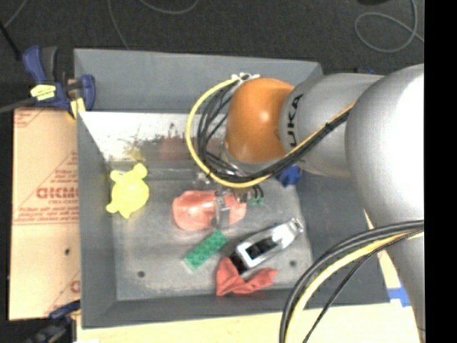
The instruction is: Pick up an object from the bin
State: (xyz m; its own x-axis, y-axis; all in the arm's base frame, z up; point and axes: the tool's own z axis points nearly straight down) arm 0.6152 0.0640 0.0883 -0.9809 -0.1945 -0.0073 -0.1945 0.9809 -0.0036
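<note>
Plainly the arm is at the reach-and-grasp step. The gripper (223, 211) hangs under the arm's orange domed wrist cover (253, 120), low in the middle of the grey metal bin (143, 261). Its tip sits at the right end of a pale pink, translucent, rounded lump (189, 211). I cannot tell whether the claw is spread, pressed together or already pinching that lump, because the wrist and its looped cables hide most of it from above.

The pink lump lies flat on the bin floor at the centre. A yellow rubbery figure (128, 190) sits well apart to its left. A flat green studded brick (206, 251) lies just below it. A black-and-silver oblong gadget (265, 245) and a crumpled red scrap (243, 279) lie nearer the lower right. A small blue piece (288, 175) peeks out beside the arm.

As I judge it, nothing is lifted yet. The next move calls for a firm closing on the lump's end, then a straight rise. The lump looks soft, so it may deform or slip. The green brick is close enough to be nudged if the claw drifts downward in the view.
</note>
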